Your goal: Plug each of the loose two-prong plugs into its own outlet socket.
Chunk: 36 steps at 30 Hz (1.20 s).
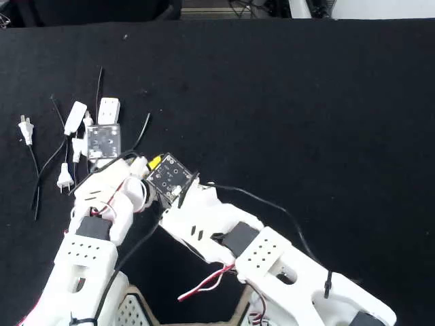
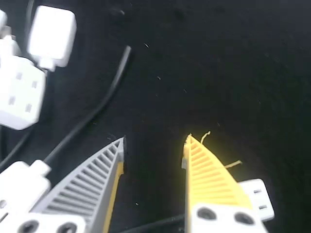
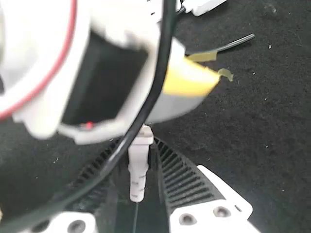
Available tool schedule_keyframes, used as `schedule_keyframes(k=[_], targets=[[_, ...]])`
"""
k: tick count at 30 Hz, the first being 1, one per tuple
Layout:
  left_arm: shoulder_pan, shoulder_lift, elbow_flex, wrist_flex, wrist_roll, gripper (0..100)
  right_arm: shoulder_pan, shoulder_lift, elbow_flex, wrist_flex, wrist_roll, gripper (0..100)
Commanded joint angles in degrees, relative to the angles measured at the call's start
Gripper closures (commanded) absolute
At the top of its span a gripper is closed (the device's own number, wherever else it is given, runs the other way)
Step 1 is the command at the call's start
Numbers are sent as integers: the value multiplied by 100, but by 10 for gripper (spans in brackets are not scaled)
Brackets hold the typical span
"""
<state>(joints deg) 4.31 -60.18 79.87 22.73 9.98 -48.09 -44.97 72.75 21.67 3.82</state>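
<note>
Your right claw [image 3: 138, 145] is clamped on the white neck of a plug [image 3: 137, 179] held in the air, left of the table's middle. Its prongs are not seated. Your left claw [image 2: 154, 141] stands apart, gripping nothing, just beside a socket block. One loose plug [image 1: 26, 129] and a second loose plug [image 1: 64, 178] lie near the table's left edge, so I judge most of the task outstanding.
</note>
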Motion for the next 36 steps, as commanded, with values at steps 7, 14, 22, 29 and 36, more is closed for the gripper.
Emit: schedule_keyframes(k=[7, 14, 22, 29, 36], targets=[[57, -9, -171, -62, -237, 802, 413, -1367, 4, 598, 44, 988], [66, -9, -163, -62, -237, 802, 413, -2149, 391, 598, 44, 988], [66, -9, -163, -62, -237, 802, 440, -2167, 611, 79, 26, 988], [22, -9, -163, -62, -220, 802, 440, -2167, 804, -308, 26, 988], [-233, -62, -233, -53, -185, 802, 448, -2149, 251, 958, 62, 988]])
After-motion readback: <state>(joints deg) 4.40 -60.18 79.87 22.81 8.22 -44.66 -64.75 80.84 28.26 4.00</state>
